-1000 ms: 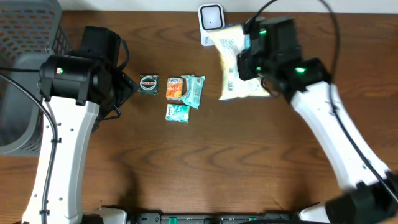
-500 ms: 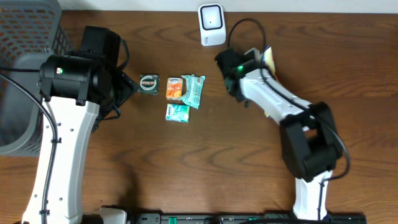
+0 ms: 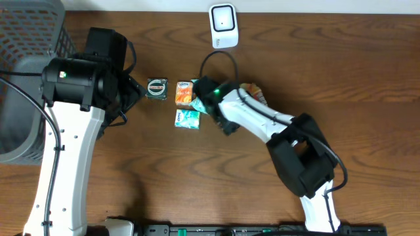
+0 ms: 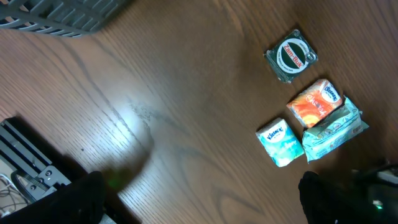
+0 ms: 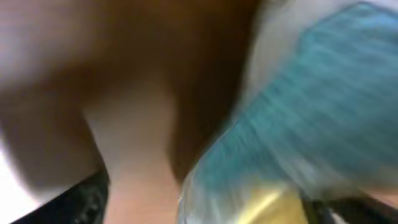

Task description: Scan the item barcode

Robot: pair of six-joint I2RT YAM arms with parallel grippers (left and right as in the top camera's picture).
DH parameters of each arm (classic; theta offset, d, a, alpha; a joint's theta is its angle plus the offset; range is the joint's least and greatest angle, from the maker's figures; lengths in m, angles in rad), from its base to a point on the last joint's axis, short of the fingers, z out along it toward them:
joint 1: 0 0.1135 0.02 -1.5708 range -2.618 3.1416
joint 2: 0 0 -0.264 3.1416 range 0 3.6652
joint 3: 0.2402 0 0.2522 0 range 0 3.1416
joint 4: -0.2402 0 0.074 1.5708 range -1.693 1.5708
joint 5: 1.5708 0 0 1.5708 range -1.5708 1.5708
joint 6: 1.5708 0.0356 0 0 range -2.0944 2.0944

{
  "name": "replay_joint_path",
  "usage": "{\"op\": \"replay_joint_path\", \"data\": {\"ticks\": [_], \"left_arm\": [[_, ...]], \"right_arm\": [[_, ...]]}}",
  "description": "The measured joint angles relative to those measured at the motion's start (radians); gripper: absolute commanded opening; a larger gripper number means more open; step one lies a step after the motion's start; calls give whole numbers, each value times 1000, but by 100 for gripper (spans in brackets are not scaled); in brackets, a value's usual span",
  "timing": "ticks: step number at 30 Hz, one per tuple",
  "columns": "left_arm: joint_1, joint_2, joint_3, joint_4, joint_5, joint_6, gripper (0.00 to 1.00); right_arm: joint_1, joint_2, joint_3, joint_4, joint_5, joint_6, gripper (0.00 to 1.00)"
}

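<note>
The white barcode scanner (image 3: 223, 25) stands at the table's back edge. A yellow-and-white bag (image 3: 253, 91) lies right of the packets, mostly hidden by my right arm. My right gripper (image 3: 210, 92) is low over the bag, just right of the teal packet (image 3: 202, 99). In the blurred right wrist view, the right gripper (image 5: 208, 208) has its jaws wide apart, with the bag close beneath them. I cannot tell whether they touch. An orange packet (image 3: 185, 96), a small blue tissue pack (image 3: 188, 118) and a square green pack (image 3: 157, 88) lie beside the teal packet. My left gripper (image 4: 199, 205) hangs open over bare wood.
A grey mesh basket (image 3: 26, 72) stands at the far left beside the left arm. In the left wrist view the green pack, orange packet (image 4: 314, 102), tissue pack (image 4: 279, 142) and teal packet (image 4: 333, 132) show at the upper right.
My right arm swung from the scanner down and left to the packets. It held the yellow-and-white bag at the scanner; now its jaws stand apart. The left arm has not moved.
</note>
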Motion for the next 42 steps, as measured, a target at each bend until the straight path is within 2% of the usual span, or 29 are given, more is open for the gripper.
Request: {"op": "replay_joint_path", "data": {"ticks": [2, 9, 10, 11, 12, 13, 18, 22, 27, 33, 38, 42], "left_arm": [[0, 0, 0, 0, 0, 0, 98], [0, 0, 0, 0, 0, 0, 98], [0, 0, 0, 0, 0, 0, 98], [0, 0, 0, 0, 0, 0, 98], [0, 0, 0, 0, 0, 0, 98], [0, 0, 0, 0, 0, 0, 98], [0, 0, 0, 0, 0, 0, 98], [0, 0, 0, 0, 0, 0, 98], [0, 0, 0, 0, 0, 0, 97], [0, 0, 0, 0, 0, 0, 98], [0, 0, 0, 0, 0, 0, 98], [0, 0, 0, 0, 0, 0, 98]], "right_arm": [[17, 0, 61, -76, -58, 10, 99], [-11, 0, 354, -222, -164, 31, 99], [-24, 0, 382, -230, -172, 32, 79], [-38, 0, 402, -231, -181, 34, 42], [-56, 0, 415, -233, -187, 35, 17], [-77, 0, 420, -235, -199, 35, 3], [-201, 0, 406, -248, -298, 38, 1], [-292, 0, 311, -255, -419, 21, 1], [-304, 0, 187, -246, -487, 10, 1], [-289, -13, 28, -117, -518, 6, 1], [-275, -24, 24, -160, -525, 8, 1], [-276, -16, 118, -279, -539, 9, 1]]}}
